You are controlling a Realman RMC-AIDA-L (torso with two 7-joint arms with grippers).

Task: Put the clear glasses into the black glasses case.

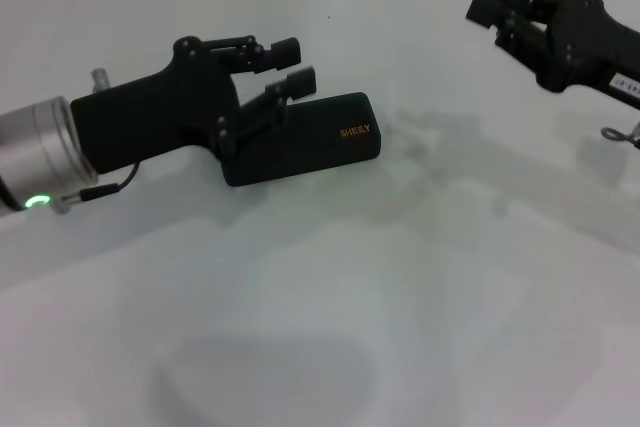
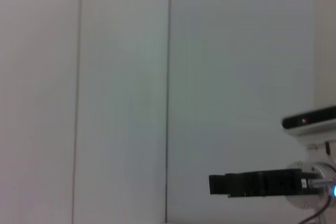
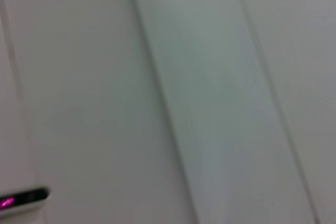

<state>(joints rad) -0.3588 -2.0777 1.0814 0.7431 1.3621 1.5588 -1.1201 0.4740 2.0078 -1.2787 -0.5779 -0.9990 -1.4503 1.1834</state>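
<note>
White tabletop (image 1: 330, 327) carries the closed black rectangular hard glasses case (image 1: 310, 142) with orange lettering, left of centre. Left gripper (image 1: 292, 65) hovers at the case's far-left end, jaws parted a modest gap, holding nothing; pointing level, high above the table. Right gripper (image 1: 490, 9) is raised far right; jaw state unclear. Clear glasses: not visible, only shadow right of case.
</note>
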